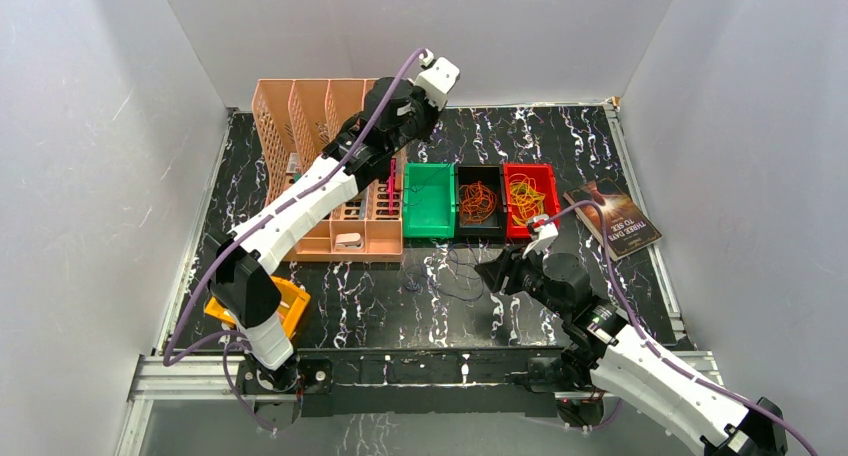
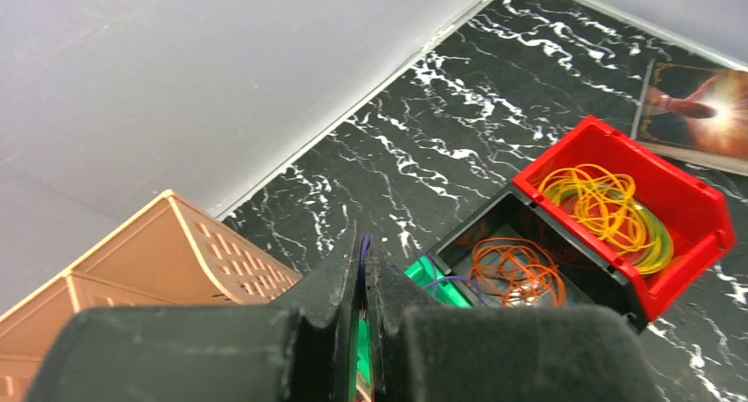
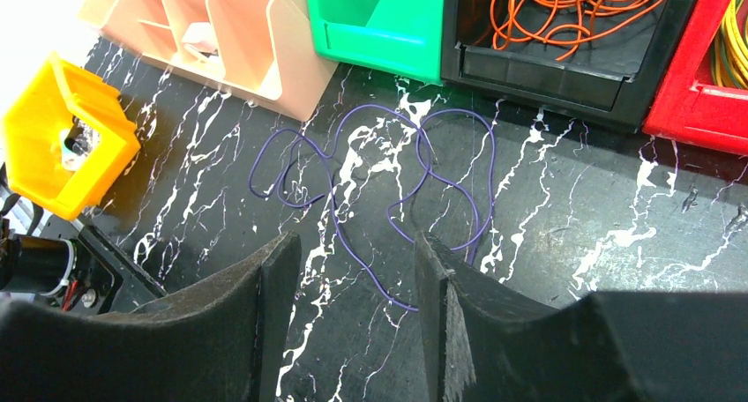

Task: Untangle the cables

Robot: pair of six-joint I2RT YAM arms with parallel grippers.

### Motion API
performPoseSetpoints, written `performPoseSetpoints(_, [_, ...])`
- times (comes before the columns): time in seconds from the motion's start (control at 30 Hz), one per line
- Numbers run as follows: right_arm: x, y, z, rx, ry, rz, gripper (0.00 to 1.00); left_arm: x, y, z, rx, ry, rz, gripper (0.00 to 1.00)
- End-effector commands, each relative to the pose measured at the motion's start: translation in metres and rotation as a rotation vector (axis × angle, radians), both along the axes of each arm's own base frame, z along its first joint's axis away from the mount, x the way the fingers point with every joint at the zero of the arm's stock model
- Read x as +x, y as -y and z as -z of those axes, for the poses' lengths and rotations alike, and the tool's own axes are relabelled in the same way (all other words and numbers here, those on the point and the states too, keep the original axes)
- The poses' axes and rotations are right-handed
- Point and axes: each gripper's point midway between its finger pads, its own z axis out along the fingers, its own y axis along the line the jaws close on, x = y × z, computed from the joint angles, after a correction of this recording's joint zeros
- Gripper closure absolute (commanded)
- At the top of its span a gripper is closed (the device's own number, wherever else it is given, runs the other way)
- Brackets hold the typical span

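Where the cables lie: orange cables (image 1: 478, 201) sit in the black bin (image 1: 480, 172) and yellow cables (image 1: 524, 198) in the red bin (image 1: 530, 169) just right of it, at the far middle of the table (image 1: 640, 156).
Loose purple cable (image 3: 388, 177): sprawled in open loops on the table, just near of the green bin (image 1: 428, 198) and the black bin.
Left gripper (image 2: 363, 243): raised beyond the green bin's far edge, fingers together, clamped on a purple strand (image 2: 363, 250).
Right gripper (image 3: 357, 243): low over the loose purple cable, fingers apart, holding nothing.
Other things: peach organizer (image 1: 300, 116) far left; yellow bin (image 1: 290, 301) near left; book (image 1: 612, 216) right of the red bin.
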Motion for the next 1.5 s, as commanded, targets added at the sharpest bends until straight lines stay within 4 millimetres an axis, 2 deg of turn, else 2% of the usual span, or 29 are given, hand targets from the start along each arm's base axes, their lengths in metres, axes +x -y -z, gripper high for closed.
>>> performPoseSetpoints(0.0, [0.005,-0.003,-0.019,0.038,0.046,0.008,0.41,-0.010,0.009,-0.033,-0.121,0.012,0.061,1.00])
performPoseSetpoints(0.2, [0.005,-0.002,-0.018,0.042,0.041,0.012,0.41,-0.010,0.038,-0.034,-0.177,-0.044,0.154,1.00])
performPoseSetpoints(0.3, [0.004,-0.001,-0.017,0.042,0.038,0.016,0.41,-0.008,0.042,-0.042,-0.198,-0.036,0.165,1.00])
performPoseSetpoints(0.43, [0.005,-0.001,-0.016,0.045,0.037,0.019,0.41,-0.006,0.041,-0.057,-0.211,-0.006,0.158,1.00])
performPoseSetpoints(0.7, [0.005,-0.005,-0.013,0.041,0.028,0.003,0.41,0.000,0.024,-0.047,-0.163,0.012,0.074,1.00])
performPoseSetpoints(1.0, [0.005,-0.006,-0.009,0.042,0.023,0.001,0.41,-0.001,-0.015,-0.018,-0.070,-0.005,-0.058,1.00])
performPoseSetpoints(1.2, [0.006,-0.011,-0.009,0.041,0.018,-0.013,0.41,-0.008,-0.043,-0.010,-0.041,-0.014,-0.140,1.00])
performPoseSetpoints(1.3, [0.006,-0.012,-0.007,0.041,0.015,-0.015,0.41,-0.012,-0.047,0.004,-0.034,-0.046,-0.141,1.00])
performPoseSetpoints(1.47, [0.006,-0.012,-0.006,0.046,0.010,-0.016,0.40,-0.017,-0.041,0.042,-0.020,-0.132,-0.121,1.00])
